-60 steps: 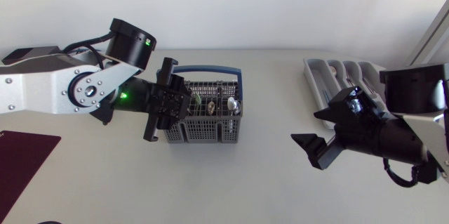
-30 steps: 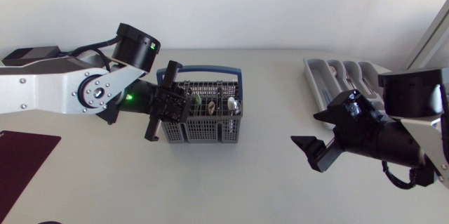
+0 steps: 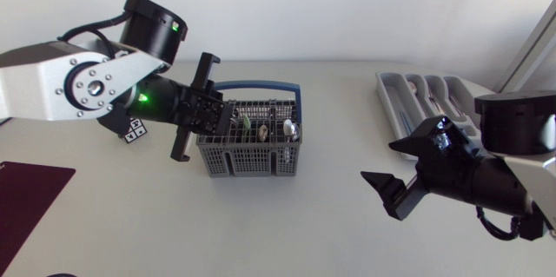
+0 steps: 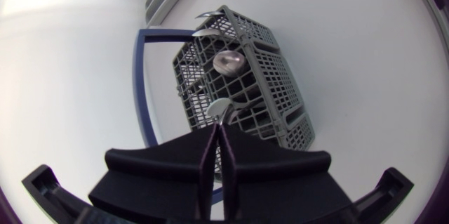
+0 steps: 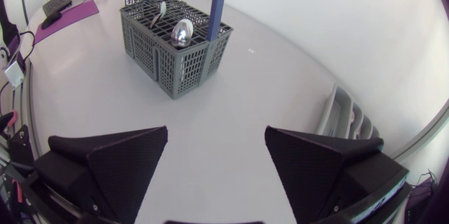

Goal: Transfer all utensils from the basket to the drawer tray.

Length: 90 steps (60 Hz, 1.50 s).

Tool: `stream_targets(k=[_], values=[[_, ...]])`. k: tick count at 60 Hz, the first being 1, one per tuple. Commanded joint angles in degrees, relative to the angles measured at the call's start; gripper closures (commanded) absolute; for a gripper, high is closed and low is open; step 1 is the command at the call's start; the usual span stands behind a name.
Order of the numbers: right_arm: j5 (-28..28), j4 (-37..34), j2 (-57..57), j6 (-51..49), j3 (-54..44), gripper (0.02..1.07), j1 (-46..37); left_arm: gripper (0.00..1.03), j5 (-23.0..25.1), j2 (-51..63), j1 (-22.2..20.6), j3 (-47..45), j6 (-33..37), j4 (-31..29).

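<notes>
The grey wire basket (image 3: 252,160) with a blue handle stands mid-table, with several silver utensils (image 3: 288,127) upright in it. My left gripper (image 3: 222,118) is over the basket's left end, close to a silver spoon-like utensil (image 4: 219,107) but not holding it. That utensil's head is just ahead of the fingertips (image 4: 175,175), its handle down in the basket. My right gripper (image 3: 389,161) hangs open and empty between the basket and the grey drawer tray (image 3: 417,95). In the right wrist view the basket (image 5: 158,48) lies far ahead of the gripper (image 5: 214,154), with the tray (image 5: 342,115) off to one side.
A dark red mat (image 3: 26,190) lies at the table's left front corner. A small black-and-white marker tag (image 3: 132,129) lies under my left arm. Bare table stretches between the basket and the tray.
My left arm's wrist has swung up and back, tilting the gripper at the basket's left end. My right arm has held nearly still.
</notes>
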Motion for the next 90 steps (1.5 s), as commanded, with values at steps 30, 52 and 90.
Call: stream_targets(k=[30, 52, 90], values=[[2.84, -3.28, -6.36, -0.94, -1.57, 0.07, 3.74, 1.00, -1.51, -9.43, -0.27, 6.47, 4.72, -9.86], [8.29, -5.56, -12.08, -0.50, -0.60, 0.07, 7.51, 1.00, -2.30, -12.24, -5.46, 14.73, -23.23, -16.18], [24.20, 4.99, -2.23, 2.66, 4.41, 0.17, 29.66, 0.97, -2.39, 7.10, -18.82, 31.96, -76.14, -25.76]])
